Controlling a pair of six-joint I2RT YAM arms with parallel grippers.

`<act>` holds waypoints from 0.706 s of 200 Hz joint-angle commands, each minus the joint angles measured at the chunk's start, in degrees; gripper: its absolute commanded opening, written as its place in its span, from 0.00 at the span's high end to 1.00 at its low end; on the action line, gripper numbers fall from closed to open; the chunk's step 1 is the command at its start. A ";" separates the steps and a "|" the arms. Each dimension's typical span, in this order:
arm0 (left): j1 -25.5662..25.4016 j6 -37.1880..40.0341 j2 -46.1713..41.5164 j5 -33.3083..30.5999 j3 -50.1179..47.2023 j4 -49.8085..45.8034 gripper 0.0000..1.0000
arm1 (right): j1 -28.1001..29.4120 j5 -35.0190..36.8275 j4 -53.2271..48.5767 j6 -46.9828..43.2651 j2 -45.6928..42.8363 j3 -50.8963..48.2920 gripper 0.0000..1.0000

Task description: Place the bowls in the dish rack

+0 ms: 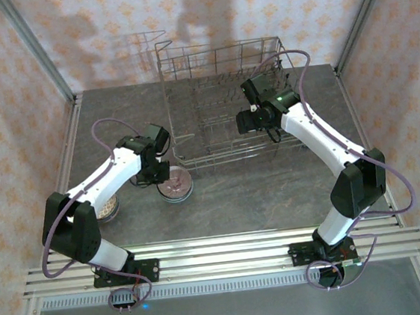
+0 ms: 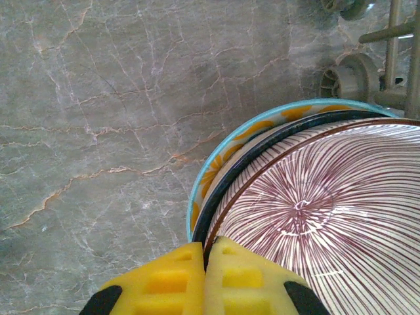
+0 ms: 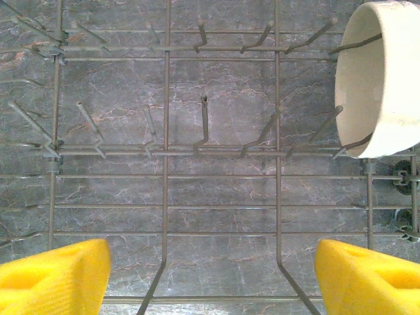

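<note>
while left claw (image 2: 205, 266) pinches a striped bowl (image 2: 315, 210), right claw (image 3: 211, 266) hangs open.

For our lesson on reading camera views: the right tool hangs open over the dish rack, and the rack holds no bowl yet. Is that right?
No. The right tool does hang open over the dish rack, but the rack already holds one cream bowl, on edge among the tines, as the right wrist view shows.
</note>
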 commanded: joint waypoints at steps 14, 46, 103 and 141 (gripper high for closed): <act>-0.46 -0.62 -4.35 0.70 1.26 -1.09 1.00 | 0.35 1.06 0.32 0.78 -1.72 -0.86 0.19; -0.48 -1.56 -6.56 1.35 1.58 -1.62 1.00 | 0.66 0.12 0.10 0.80 -2.30 -0.37 0.19; -0.46 -2.30 -7.63 1.92 1.08 -3.46 1.00 | 2.04 -1.65 -0.69 -0.31 -1.71 0.64 0.19; -0.42 -3.38 -7.02 2.61 1.49 -3.27 1.00 | 3.34 -3.50 0.69 -2.32 -2.70 -0.05 0.20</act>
